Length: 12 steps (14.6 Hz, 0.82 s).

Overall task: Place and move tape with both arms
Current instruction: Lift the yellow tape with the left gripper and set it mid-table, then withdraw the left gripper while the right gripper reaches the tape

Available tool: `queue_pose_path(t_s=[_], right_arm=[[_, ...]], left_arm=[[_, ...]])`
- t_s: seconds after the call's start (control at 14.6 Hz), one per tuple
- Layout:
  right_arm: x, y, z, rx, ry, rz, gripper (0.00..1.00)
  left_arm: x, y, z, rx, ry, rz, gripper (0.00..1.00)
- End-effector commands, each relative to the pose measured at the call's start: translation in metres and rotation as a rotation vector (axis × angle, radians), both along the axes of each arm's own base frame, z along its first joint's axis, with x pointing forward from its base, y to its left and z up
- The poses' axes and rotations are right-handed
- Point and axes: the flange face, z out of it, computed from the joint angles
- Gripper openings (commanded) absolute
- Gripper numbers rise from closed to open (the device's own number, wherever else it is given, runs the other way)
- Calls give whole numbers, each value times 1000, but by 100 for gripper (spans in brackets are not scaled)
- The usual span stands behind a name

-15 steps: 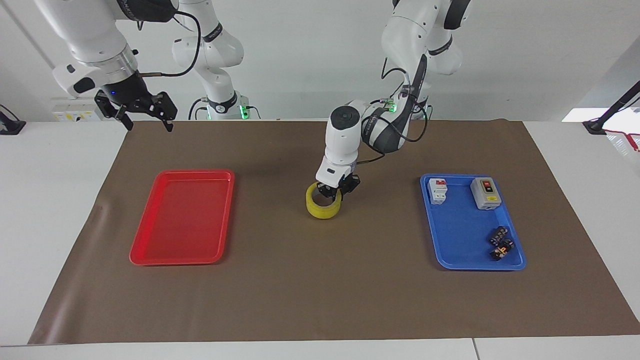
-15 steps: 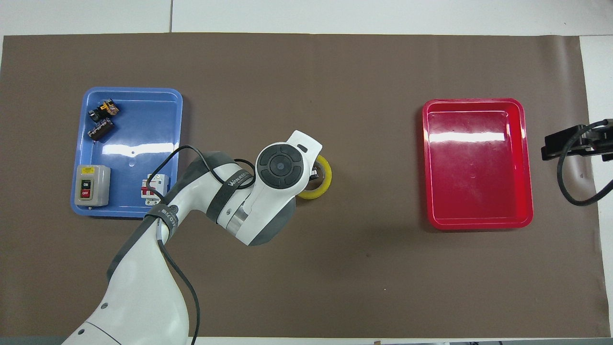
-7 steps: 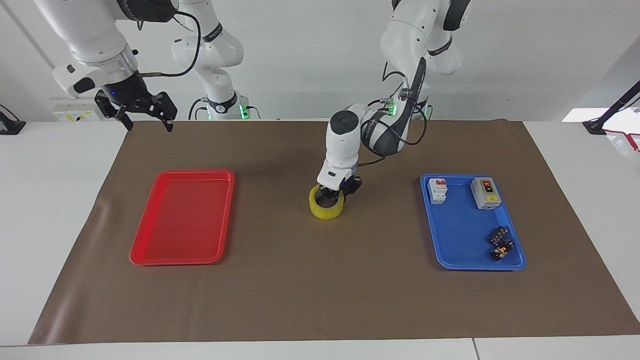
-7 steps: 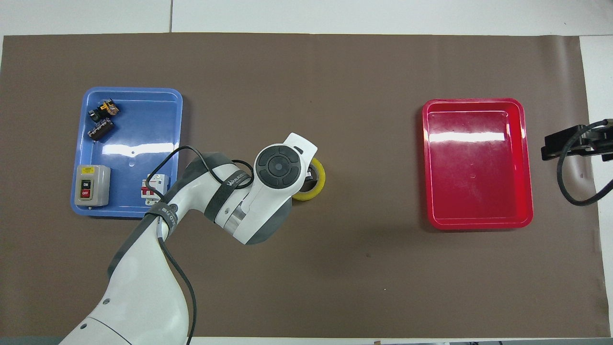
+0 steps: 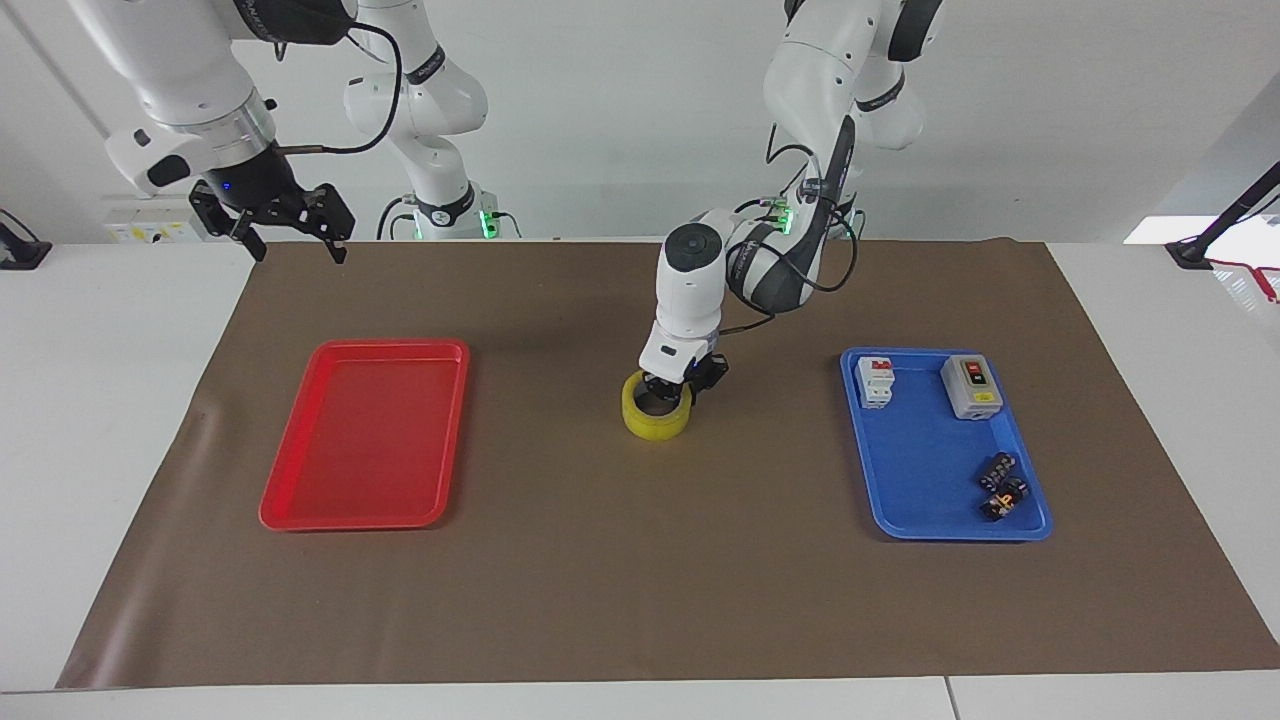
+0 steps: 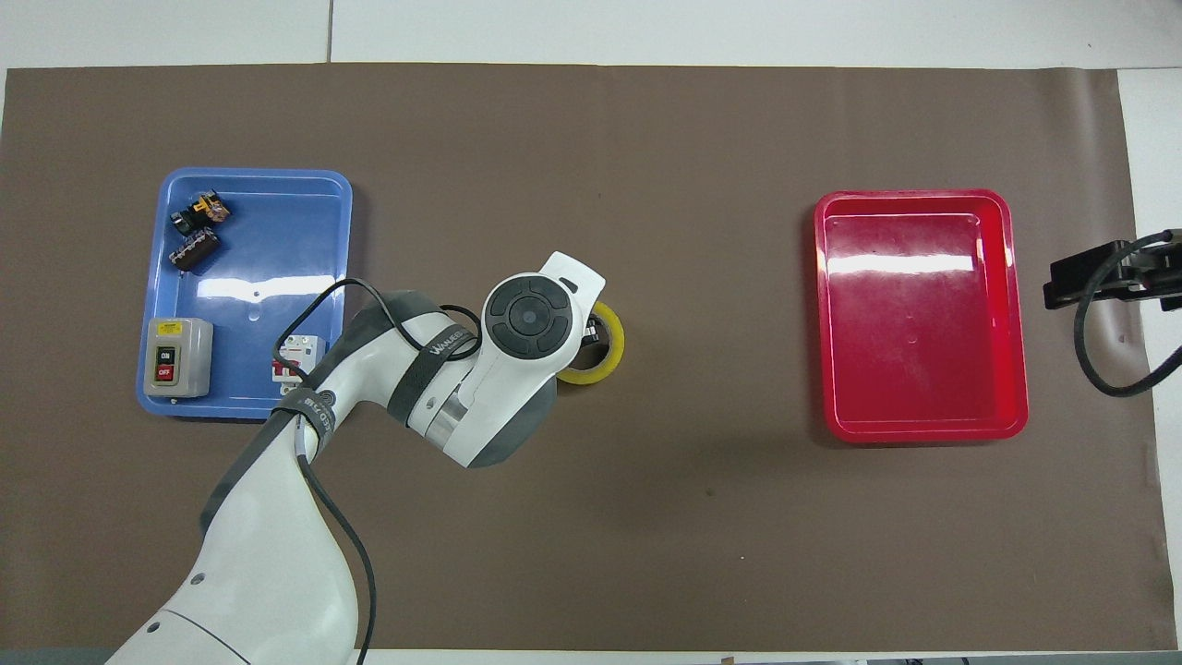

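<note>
The tape (image 5: pixel 655 420), a yellow ring, lies flat on the brown mat midway between the two trays. My left gripper (image 5: pixel 678 388) points straight down onto the part of its rim that lies nearest the blue tray, right at the ring. In the overhead view the left wrist covers part of the tape (image 6: pixel 615 344) and most of the left gripper (image 6: pixel 591 332). My right gripper (image 5: pixel 290 240) hangs open and empty in the air over the mat at the right arm's end, and it shows at the overhead view's edge (image 6: pixel 1094 277).
An empty red tray (image 5: pixel 365 345) lies toward the right arm's end. A blue tray (image 5: pixel 945 535) toward the left arm's end holds a grey switch box (image 5: pixel 971 386), a white breaker (image 5: pixel 876 382) and small dark parts (image 5: pixel 1002 485).
The left gripper came down and shifted slightly toward the left arm's end with the tape. The tape stayed flat on the mat. The right arm stayed still.
</note>
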Motion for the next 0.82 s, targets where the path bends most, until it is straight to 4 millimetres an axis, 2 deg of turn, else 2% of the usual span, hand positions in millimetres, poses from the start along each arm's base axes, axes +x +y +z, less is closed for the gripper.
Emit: queue_pose_path(t_s=[0.0, 0.21, 0.34, 0.41, 0.55, 0.68, 0.75], right_arm=[[-2, -5, -2, 11, -6, 10, 100], [-2, 0, -7, 11, -4, 21, 100], [-3, 15, -5, 10, -13, 44, 100], [-1, 37, -8, 9, -19, 76, 100], [8, 70, -18, 9, -37, 109, 100], [22, 117, -43, 8, -35, 132, 100], [29, 152, -63, 8, -36, 122, 100]], left_arm=[[13, 28, 39, -7, -54, 30, 100], [27, 65, 79, -3, -66, 51, 100], [38, 98, 106, -1, -74, 52, 100], [42, 115, 118, 2, -71, 44, 100], [49, 147, 136, 12, -58, 28, 100], [54, 178, 153, 10, -55, 12, 100], [57, 197, 161, -7, -47, 4, 100]])
